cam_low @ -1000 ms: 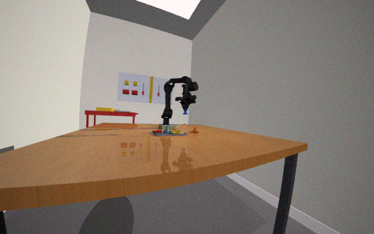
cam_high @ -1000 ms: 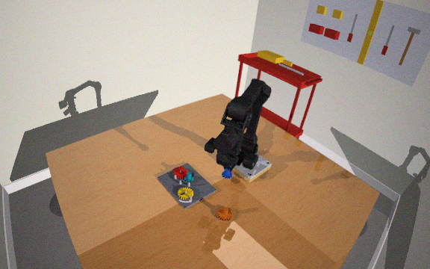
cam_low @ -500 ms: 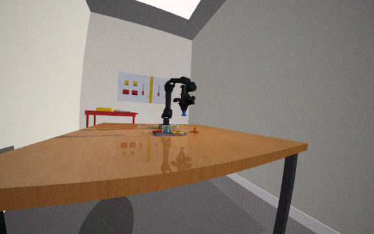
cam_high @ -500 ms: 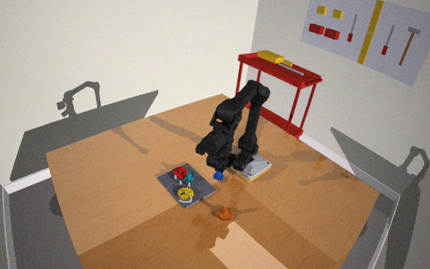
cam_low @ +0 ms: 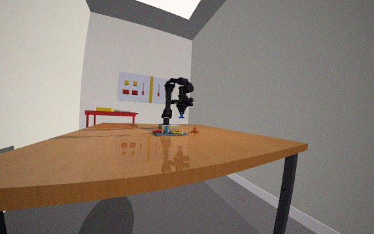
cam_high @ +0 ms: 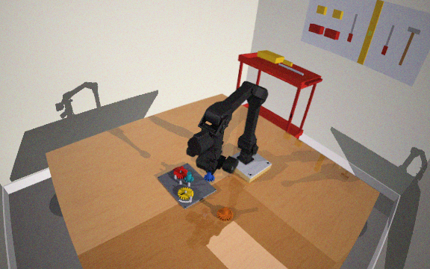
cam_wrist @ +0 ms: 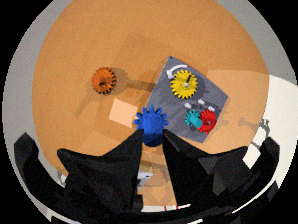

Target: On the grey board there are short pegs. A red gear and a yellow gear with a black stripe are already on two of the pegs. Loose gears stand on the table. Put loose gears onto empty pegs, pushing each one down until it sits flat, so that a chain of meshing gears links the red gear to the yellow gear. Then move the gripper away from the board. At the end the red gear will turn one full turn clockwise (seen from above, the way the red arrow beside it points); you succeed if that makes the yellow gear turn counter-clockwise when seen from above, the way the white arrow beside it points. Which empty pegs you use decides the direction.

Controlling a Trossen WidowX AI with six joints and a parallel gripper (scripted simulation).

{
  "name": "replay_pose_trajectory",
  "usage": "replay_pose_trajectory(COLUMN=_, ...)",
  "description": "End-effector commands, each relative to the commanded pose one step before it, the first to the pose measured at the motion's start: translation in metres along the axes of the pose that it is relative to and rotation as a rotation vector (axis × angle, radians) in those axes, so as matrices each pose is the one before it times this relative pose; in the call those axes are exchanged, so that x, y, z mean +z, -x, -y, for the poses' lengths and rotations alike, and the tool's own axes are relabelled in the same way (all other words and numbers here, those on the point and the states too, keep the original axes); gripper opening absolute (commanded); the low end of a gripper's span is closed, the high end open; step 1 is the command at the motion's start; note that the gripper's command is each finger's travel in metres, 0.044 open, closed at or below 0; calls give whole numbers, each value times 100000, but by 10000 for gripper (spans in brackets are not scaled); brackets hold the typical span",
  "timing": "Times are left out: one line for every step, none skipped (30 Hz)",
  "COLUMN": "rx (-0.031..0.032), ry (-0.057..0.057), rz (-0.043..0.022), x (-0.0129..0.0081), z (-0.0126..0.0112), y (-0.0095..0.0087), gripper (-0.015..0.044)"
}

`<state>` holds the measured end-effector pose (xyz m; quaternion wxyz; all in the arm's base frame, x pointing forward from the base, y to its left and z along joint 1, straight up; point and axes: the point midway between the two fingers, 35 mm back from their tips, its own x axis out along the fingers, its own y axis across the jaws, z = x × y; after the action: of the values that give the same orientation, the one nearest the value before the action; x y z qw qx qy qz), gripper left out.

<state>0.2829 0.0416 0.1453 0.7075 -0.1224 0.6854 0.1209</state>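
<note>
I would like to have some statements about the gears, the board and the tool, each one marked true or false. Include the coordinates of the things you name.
1. The tool (cam_low: 182, 112) (cam_wrist: 152, 132) holds the blue gear (cam_high: 209, 177) (cam_low: 181, 116) (cam_wrist: 151, 120). True.
2. The orange gear (cam_high: 225, 214) (cam_low: 195, 130) (cam_wrist: 104, 80) sits on the grey board (cam_high: 168, 183) (cam_low: 158, 133) (cam_wrist: 165, 100). False: it stands on the table, beside the board.
3. The teal gear (cam_high: 189, 177) (cam_low: 166, 129) (cam_wrist: 193, 119) is next to the red gear (cam_high: 178, 172) (cam_low: 158, 131) (cam_wrist: 204, 121). True.
4. The yellow gear (cam_high: 185, 193) (cam_low: 177, 132) (cam_wrist: 184, 84) lies loose on the table. False: it is on the board.
</note>
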Motion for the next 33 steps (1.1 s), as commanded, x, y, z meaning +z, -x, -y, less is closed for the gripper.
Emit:
replay_pose_trajectory(rx=392, ry=445, rz=-573, x=154, z=819, y=-684, gripper=0)
replay_pose_trajectory(rx=-19, ry=0, rz=2, x=35, z=229, y=-123, gripper=0)
replay_pose_trajectory(rx=-19, ry=0, rz=2, x=32, z=230, y=-123, gripper=0)
replay_pose_trajectory(rx=-19, ry=0, rz=2, x=30, z=231, y=-123, gripper=0)
replay_pose_trajectory(rx=-19, ry=0, rz=1, x=27, z=231, y=-124, gripper=0)
replay_pose_trajectory(rx=-19, ry=0, rz=1, x=25, z=232, y=-124, gripper=0)
replay_pose_trajectory(rx=-19, ry=0, rz=1, x=22, z=233, y=-124, gripper=0)
replay_pose_trajectory(rx=-19, ry=0, rz=1, x=20, z=233, y=-125, gripper=0)
replay_pose_trajectory(rx=-19, ry=0, rz=1, x=17, z=234, y=-125, gripper=0)
replay_pose_trajectory(rx=-19, ry=0, rz=0, x=15, z=235, y=-125, gripper=0)
replay_pose_trajectory(rx=-19, ry=0, rz=0, x=12, z=235, y=-125, gripper=0)
replay_pose_trajectory(rx=-19, ry=0, rz=0, x=10, z=236, y=-126, gripper=0)
replay_pose_trajectory(rx=-19, ry=0, rz=0, x=8, z=236, y=-126, gripper=0)
replay_pose_trajectory(rx=-49, ry=-46, rz=-113, x=-24, z=231, y=-125, gripper=0)
replay_pose_trajectory(rx=-47, ry=-46, rz=-114, x=-27, z=231, y=-125, gripper=0)
replay_pose_trajectory(rx=-45, ry=-46, rz=-115, x=-29, z=231, y=-125, gripper=0)
replay_pose_trajectory(rx=-44, ry=-46, rz=-115, x=-31, z=231, y=-126, gripper=0)
replay_pose_trajectory(rx=-41, ry=-44, rz=-110, x=-32, z=230, y=-126, gripper=0)
replay_pose_trajectory(rx=-28, ry=-24, rz=-62, x=-21, z=226, y=-123, gripper=0)
replay_pose_trajectory(rx=-26, ry=-21, rz=-56, x=-22, z=225, y=-122, gripper=0)
replay_pose_trajectory(rx=-25, ry=-21, rz=-56, x=-24, z=225, y=-123, gripper=0)
replay_pose_trajectory(rx=-4, ry=18, rz=41, x=-1, z=224, y=-121, gripper=0)
replay_pose_trajectory(rx=-5, ry=18, rz=42, x=-3, z=229, y=-123, gripper=0)
replay_pose_trajectory(rx=-5, ry=18, rz=42, x=-6, z=229, y=-124, gripper=0)
replay_pose_trajectory(rx=-6, ry=18, rz=42, x=-8, z=230, y=-124, gripper=0)
replay_pose_trajectory(rx=-6, ry=18, rz=42, x=-10, z=230, y=-124, gripper=0)
replay_pose_trajectory(rx=-7, ry=18, rz=42, x=-13, z=230, y=-124, gripper=0)
replay_pose_trajectory(rx=-8, ry=18, rz=42, x=-15, z=230, y=-124, gripper=0)
replay_pose_trajectory(rx=-8, ry=18, rz=42, x=-18, z=231, y=-125, gripper=0)
replay_pose_trajectory(rx=-9, ry=18, rz=41, x=-20, z=230, y=-124, gripper=0)
replay_pose_trajectory(rx=-10, ry=18, rz=42, x=-23, z=231, y=-125, gripper=0)
replay_pose_trajectory(rx=-10, ry=18, rz=41, x=-25, z=231, y=-125, gripper=0)
replay_pose_trajectory(rx=-11, ry=18, rz=41, x=-28, z=231, y=-126, gripper=0)
